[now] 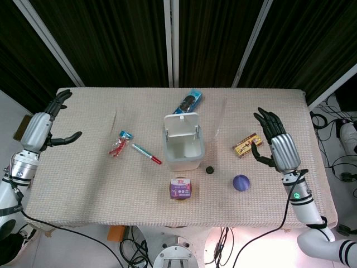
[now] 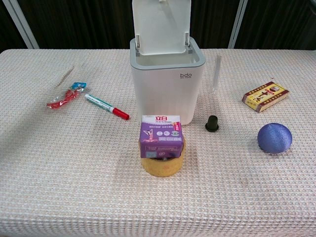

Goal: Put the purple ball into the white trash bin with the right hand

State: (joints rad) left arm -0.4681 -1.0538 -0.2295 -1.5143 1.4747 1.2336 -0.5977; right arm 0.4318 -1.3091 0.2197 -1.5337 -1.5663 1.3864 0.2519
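The purple ball (image 1: 241, 182) (image 2: 274, 138) lies on the table cloth, right of centre near the front. The white trash bin (image 1: 183, 142) (image 2: 167, 79) stands in the middle with its lid flipped up and its mouth uncovered. My right hand (image 1: 275, 143) hovers above the table just right of and behind the ball, fingers spread and holding nothing. My left hand (image 1: 47, 123) sits at the table's far left edge, fingers apart and empty. Neither hand shows in the chest view.
A small yellow-red box (image 1: 248, 146) (image 2: 265, 96) lies between my right hand and the bin. A black cap (image 1: 210, 170) (image 2: 212, 123), a purple carton on a yellow tape roll (image 1: 181, 188) (image 2: 162, 143), a red-capped marker (image 1: 146, 153) (image 2: 106, 106), a red wrapper (image 1: 119, 144) and a blue packet (image 1: 188, 102) surround the bin.
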